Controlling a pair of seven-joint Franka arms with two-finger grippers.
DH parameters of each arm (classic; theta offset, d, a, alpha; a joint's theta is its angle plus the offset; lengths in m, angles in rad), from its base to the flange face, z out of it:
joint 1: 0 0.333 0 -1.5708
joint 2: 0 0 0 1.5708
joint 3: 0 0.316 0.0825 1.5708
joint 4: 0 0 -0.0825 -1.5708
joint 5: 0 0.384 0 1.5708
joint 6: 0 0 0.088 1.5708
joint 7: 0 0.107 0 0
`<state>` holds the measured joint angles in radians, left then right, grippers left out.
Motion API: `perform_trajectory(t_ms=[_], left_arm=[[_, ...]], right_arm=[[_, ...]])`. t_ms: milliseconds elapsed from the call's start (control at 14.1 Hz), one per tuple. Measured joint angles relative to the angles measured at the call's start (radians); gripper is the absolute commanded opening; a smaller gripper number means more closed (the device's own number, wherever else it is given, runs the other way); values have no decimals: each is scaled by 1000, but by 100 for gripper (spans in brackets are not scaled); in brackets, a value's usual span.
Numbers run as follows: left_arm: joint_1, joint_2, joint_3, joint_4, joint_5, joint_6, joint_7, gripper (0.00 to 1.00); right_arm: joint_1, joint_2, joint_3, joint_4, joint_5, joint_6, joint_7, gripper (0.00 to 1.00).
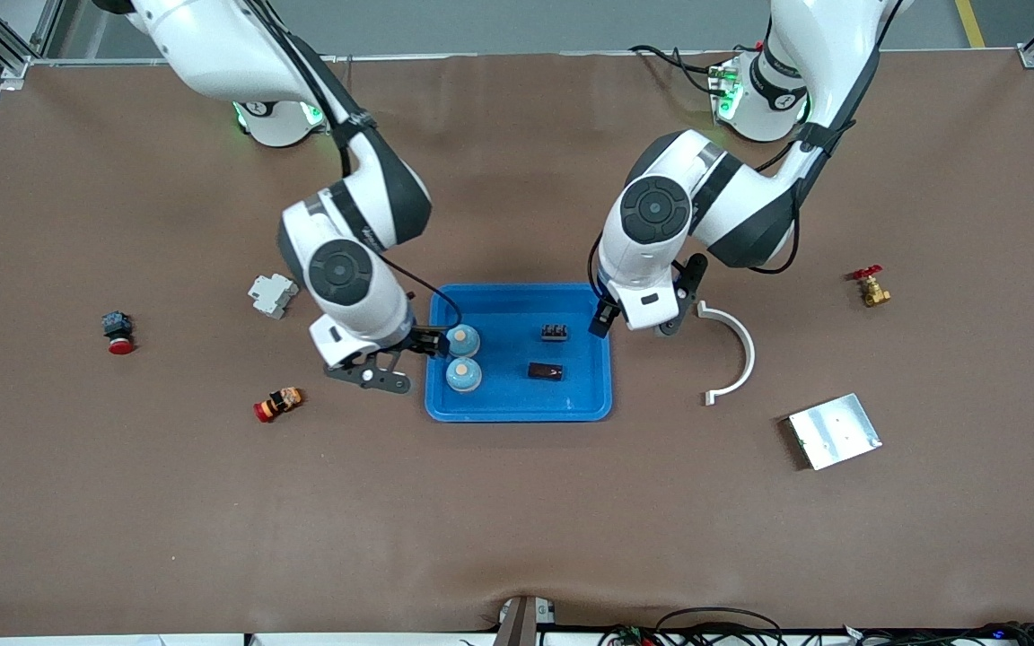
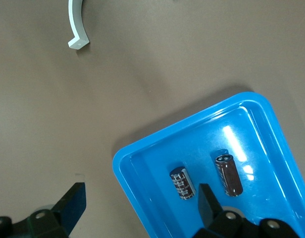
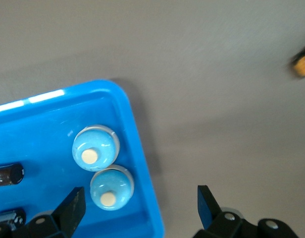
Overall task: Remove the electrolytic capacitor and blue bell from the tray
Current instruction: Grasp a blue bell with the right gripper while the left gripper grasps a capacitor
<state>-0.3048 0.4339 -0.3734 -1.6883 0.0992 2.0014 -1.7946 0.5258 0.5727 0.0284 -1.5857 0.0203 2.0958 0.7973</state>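
A blue tray (image 1: 517, 404) lies mid-table. In it are two light-blue bells (image 1: 462, 340) (image 1: 463, 374) toward the right arm's end, and two dark capacitors (image 1: 554, 333) (image 1: 545, 371) toward the left arm's end. My right gripper (image 1: 418, 352) is open and empty over the tray's rim beside the bells. The right wrist view shows the bells (image 3: 95, 148) (image 3: 112, 187) and the right gripper (image 3: 140, 208). My left gripper (image 1: 611, 314) is open and empty over the tray's rim by the capacitors. The left wrist view shows the capacitors (image 2: 182, 183) (image 2: 228, 174) and the left gripper (image 2: 140, 206).
A white breaker (image 1: 272, 294), a red-capped button (image 1: 118, 332) and a red-and-yellow button (image 1: 279, 404) lie toward the right arm's end. A white curved bracket (image 1: 732, 350), a metal plate (image 1: 834, 431) and a brass valve (image 1: 870, 287) lie toward the left arm's end.
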Motion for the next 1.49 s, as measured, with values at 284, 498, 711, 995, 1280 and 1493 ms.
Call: perform_trajectory(t_ms=[284,498,711,995,1280,1493], left_arm=[[-2,1,-2,9,0,-1,-50,100],[-24,28,-3,9,0,25,-135,100],[-35,79,-2,22,0,76,-236,100],[-48,146,-2,80,36,84,-331,100],[-78,217,-1,95,66,143,-403,100],[-97,261,0,113,91,171,-431,100]], right_arm=[[44,49,0,-2,0,40,80,100],[45,64,-3,-5,1,89,94,100],[51,85,-2,-15,5,117,96,100],[85,100,-1,-63,6,207,100,100],[111,102,-1,-66,8,208,118,100],[113,117,-1,-72,8,215,122,100]])
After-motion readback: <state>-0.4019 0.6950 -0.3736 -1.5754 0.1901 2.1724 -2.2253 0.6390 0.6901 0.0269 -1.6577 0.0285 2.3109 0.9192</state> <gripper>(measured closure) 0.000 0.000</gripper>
